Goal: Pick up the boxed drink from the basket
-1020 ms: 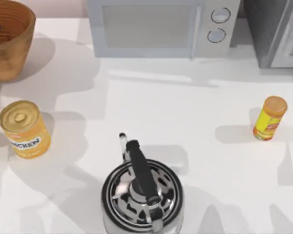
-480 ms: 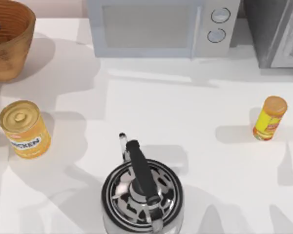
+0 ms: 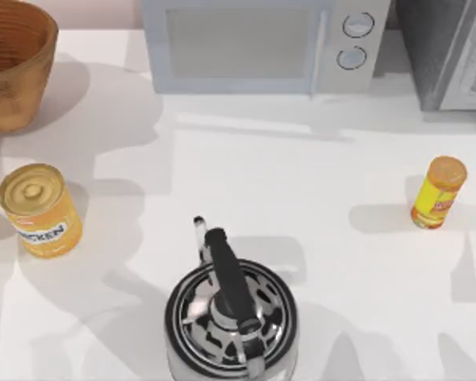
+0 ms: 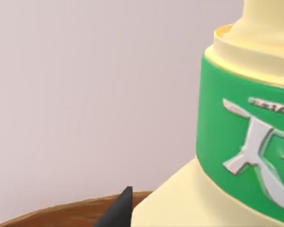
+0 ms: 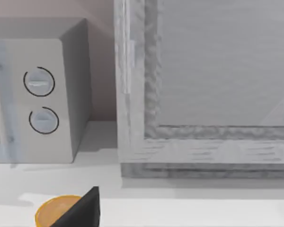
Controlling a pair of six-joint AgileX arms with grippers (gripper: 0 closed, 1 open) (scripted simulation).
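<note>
You saw the basket [image 3: 16,71] in orange-brown wicker with fine horizontal ribs, and its brown rim [image 4: 61,213] in the left wrist view. The boxed drink [image 4: 236,142] was pale cream-yellow with a green band bearing silver lettering. The can [image 3: 38,208] was yellow with a gold lid and a white label strip lettered in dark print. The small bottle [image 3: 438,192] was yellow with an orange cap and a red patch on its label. The kettle [image 3: 230,317] was shiny chrome with a black handle. The bench [image 3: 317,238] was white, the microwave [image 3: 262,44] pale grey.
</note>
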